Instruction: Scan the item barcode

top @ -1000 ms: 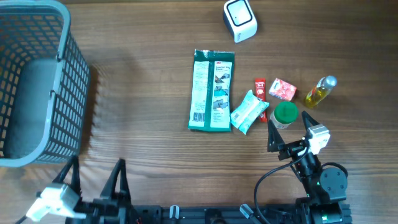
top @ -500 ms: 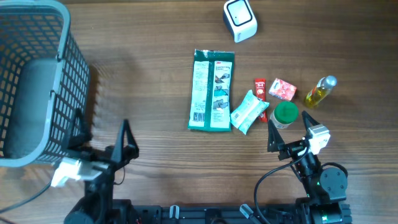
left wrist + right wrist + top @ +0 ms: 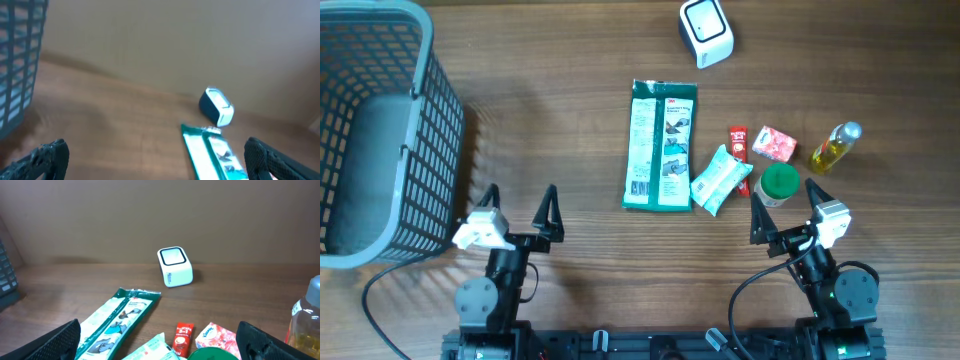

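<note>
Black left gripper [image 3: 520,193] advanced, apparently empty.

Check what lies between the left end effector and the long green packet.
Only bare wooden table separates the left end effector from the long green packet, in the overhead view.

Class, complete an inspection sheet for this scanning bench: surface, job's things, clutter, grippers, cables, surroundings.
Surface: wooden table, brown grain.
Job's things: scanner at the far edge; green packet, tissue pack, red sachet, pink box, oil bottle and green-lidded jar grouped centre-right.
Clutter: grey basket at the left.
Grippers: left gripper and right gripper open, holding nothing.
Cables: black cable loops by each arm's base.
Surroundings: plain beige wall.
</note>
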Robot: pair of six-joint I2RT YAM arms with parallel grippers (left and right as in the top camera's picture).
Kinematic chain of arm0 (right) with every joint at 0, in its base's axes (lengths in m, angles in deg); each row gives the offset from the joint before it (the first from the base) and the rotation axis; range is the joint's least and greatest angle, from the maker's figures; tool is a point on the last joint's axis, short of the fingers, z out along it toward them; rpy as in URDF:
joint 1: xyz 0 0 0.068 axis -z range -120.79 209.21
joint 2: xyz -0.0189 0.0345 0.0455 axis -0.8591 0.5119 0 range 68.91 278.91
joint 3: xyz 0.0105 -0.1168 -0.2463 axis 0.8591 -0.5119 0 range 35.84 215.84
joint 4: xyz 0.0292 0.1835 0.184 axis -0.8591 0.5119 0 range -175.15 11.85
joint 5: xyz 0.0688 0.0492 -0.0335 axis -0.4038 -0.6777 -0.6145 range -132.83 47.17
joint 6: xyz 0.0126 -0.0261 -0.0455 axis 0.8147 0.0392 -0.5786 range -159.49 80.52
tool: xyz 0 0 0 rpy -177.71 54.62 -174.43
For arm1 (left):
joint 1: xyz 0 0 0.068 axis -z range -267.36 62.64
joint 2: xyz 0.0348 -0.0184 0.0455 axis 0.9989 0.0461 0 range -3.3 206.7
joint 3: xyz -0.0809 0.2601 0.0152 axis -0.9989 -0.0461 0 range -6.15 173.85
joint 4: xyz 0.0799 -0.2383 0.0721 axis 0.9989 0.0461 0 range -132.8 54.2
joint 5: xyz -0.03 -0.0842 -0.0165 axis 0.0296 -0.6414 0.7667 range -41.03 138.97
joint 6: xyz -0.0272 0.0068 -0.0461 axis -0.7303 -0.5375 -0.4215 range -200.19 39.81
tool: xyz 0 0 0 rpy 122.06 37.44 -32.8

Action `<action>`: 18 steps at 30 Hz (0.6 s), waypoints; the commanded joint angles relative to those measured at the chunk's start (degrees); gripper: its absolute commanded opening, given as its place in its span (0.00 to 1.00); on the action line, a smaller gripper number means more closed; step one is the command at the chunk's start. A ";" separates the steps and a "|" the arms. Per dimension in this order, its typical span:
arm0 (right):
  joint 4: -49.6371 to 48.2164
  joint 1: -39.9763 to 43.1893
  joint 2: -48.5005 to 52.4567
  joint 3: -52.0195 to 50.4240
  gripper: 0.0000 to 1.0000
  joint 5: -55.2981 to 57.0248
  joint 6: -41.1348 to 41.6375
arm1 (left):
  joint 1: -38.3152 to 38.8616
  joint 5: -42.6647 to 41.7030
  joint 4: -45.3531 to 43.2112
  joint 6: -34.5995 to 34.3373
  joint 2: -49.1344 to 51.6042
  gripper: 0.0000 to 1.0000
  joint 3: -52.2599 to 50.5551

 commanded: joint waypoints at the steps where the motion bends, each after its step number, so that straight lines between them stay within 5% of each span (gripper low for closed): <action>1: -0.20 0.24 -0.55 -0.07 1.00 1.18 0.96 | -0.22 0.31 4.35 5.14 -0.46 1.00 -0.13; 18: -0.20 0.24 -0.55 -0.07 1.00 1.18 0.96 | -0.22 0.35 4.15 5.70 -0.33 1.00 -0.13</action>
